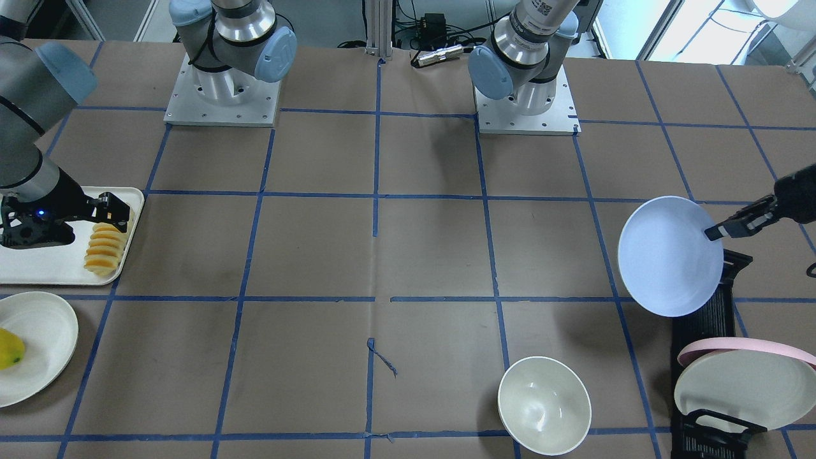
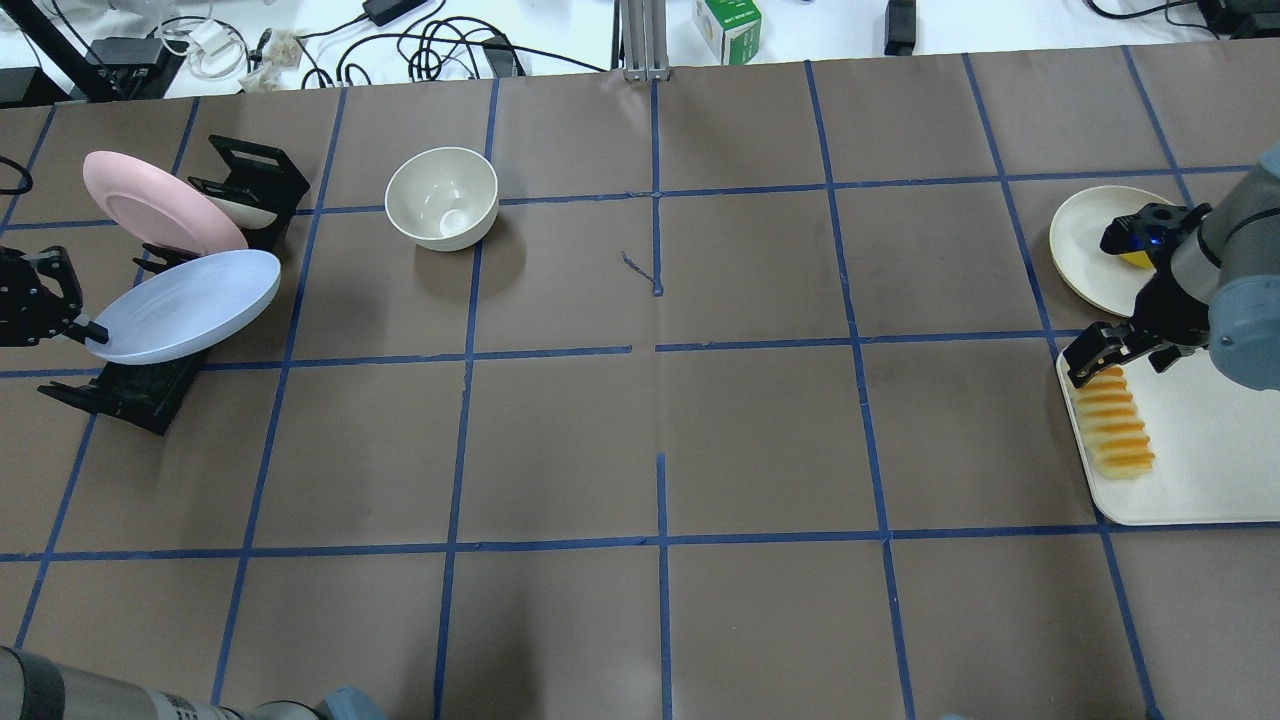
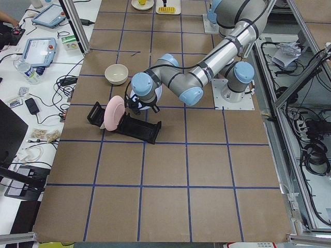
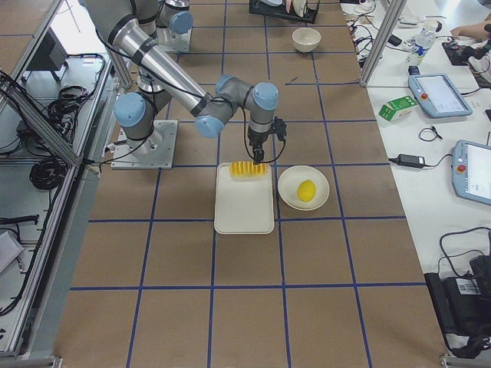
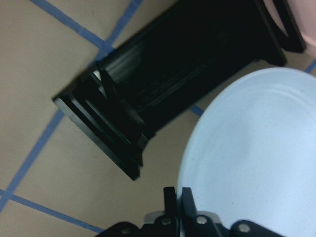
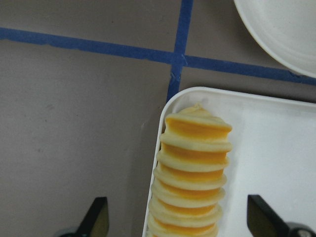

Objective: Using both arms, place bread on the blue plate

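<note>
The bread [image 6: 192, 173] lies crosswise in a white tray [image 1: 44, 268], tight against the tray's short edge nearest the middle of the counter [image 1: 319, 255], one end near a tray corner. The right claw [image 2: 1118, 362] hangs over that end with its fingers spread wide, one on each side of the loaf. In the wrist view neither finger touches it.

Just beside the tray, a round cream plate [image 1: 44, 344] holds a small yellow fruit [image 1: 9, 349] near its centre.

At the other end of the counter, the left claw [image 1: 714, 233] pinches the rim of the blue plate [image 1: 666, 255], its fingers closed narrowly on the edge. The plate is tilted over the near end of a black rack [image 2: 130, 385]. I cannot tell whether its lower edge touches the rack.

The rack holds a pink plate [image 2: 155, 200] standing on edge, with a cream plate [image 1: 743, 389] leaning just beside it.

A cream bowl [image 2: 420, 190] stands upright on the counter near the rack, apart from everything else.
</note>
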### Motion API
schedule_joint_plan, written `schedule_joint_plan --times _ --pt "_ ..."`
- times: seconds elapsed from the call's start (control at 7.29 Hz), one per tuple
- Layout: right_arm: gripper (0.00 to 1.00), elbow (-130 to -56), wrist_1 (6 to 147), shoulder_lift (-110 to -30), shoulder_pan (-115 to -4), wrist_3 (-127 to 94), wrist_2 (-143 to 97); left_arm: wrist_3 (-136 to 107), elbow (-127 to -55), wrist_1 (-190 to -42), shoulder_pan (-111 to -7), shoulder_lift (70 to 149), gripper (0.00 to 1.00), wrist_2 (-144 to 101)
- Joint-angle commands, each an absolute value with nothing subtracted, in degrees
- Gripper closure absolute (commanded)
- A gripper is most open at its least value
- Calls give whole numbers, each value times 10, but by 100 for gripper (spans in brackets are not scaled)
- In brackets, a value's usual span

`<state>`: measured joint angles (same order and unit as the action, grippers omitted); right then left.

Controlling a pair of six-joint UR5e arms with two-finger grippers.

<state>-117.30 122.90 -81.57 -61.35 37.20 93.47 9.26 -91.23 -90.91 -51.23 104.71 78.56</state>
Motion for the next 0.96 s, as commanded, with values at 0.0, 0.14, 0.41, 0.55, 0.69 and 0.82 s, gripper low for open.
schedule_joint_plan --times 0.0,0.14,0.41,0.55,0.69,0.82 --pt "0 -1173 1235 -807 -613 377 940 87 -933 -910 -624 1005 100 762" --pt "0 -1172 1236 -797 -602 376 940 75 -934 -898 -682 992 100 731" --pt "0 -1173 1237 -787 -587 384 938 33 -940 -805 -801 1006 100 729" --pt "0 -1173 1237 -781 -586 393 939 -20 -965 -734 -859 1012 100 729" --pt "0 -1173 1237 -780 -586 393 940 -71 -1011 -638 -902 1019 100 731" --pt "0 -1173 1237 -780 -585 394 940 -121 -1063 -539 -928 1031 100 730"
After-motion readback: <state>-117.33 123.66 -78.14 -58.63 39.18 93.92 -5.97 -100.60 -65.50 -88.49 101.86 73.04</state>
